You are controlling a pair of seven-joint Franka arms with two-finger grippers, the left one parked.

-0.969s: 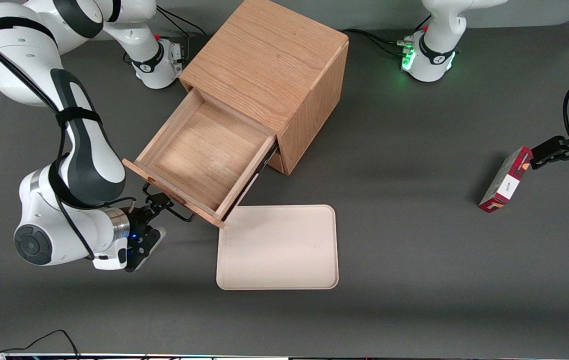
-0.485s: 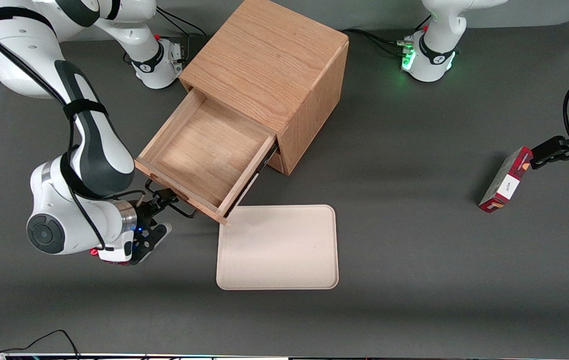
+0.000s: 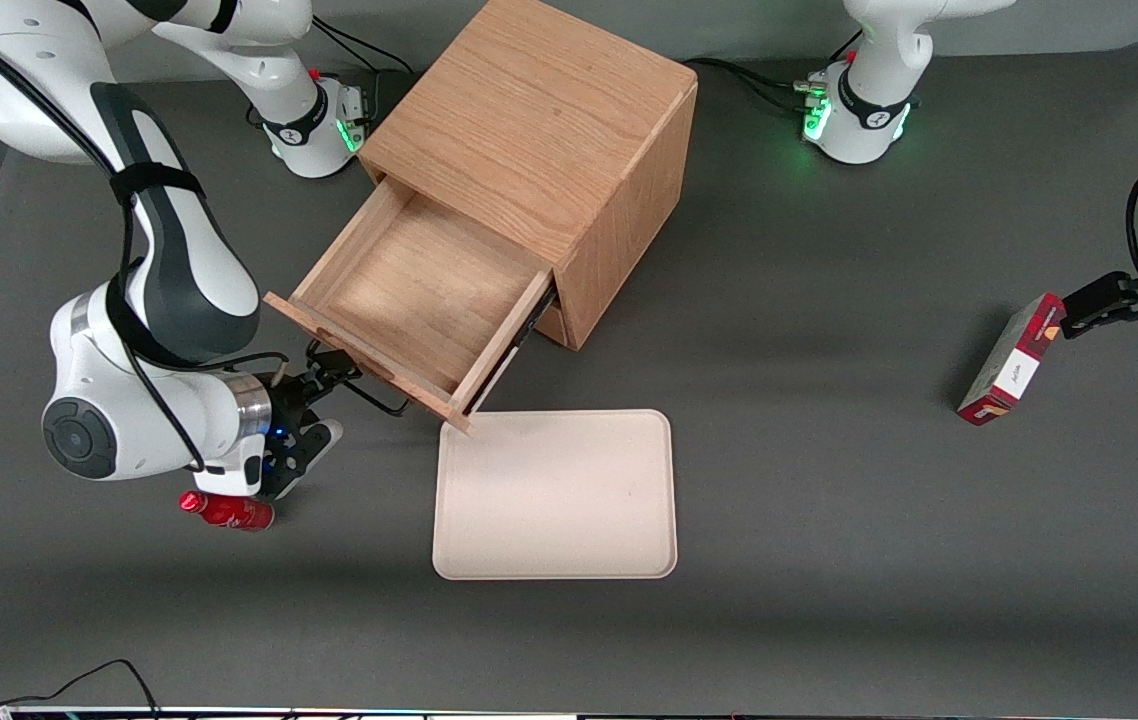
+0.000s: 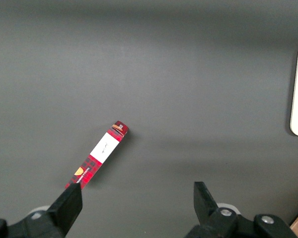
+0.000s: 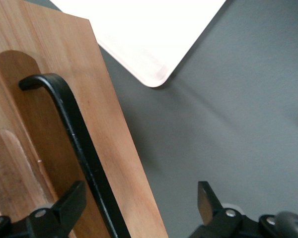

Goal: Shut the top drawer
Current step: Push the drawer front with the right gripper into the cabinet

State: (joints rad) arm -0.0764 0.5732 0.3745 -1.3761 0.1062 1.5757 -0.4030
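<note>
1. Nearest the front camera, a cream tray lies flat on the counter. Its corner at 11 o'clock sits just under the open drawer's front corner. A red bottle lies on its side at 9 o'clock from the tray, just beside the working wrist.
2. The tool hovers at 7 o'clock from the drawer front, level with the black wire handle. In the right wrist view the tool is spread wide. The handle passes close by 1 finger and nothing is clamped.
3. The top drawer stands pulled well out of the oak cabinet, with its tray empty. Its front panel faces 7 o'clock in the front view, and its travel into the cabinet runs toward 1 o'clock.
4. Likely step in hand: pushing the drawer home. The push should go in square to the front panel and straight along the slides, toward 1 o'clock. A contact near the middle of the panel, by the handle, would keep the drawer from racking.
5. The wrist should hold its height so that the fingers do not hook under the wire. A slow, steady push suits the final seating, since the cabinet looks free to slide on the counter.
6. A red plaid box stands far off toward the parked arm's end and plays no part.
</note>
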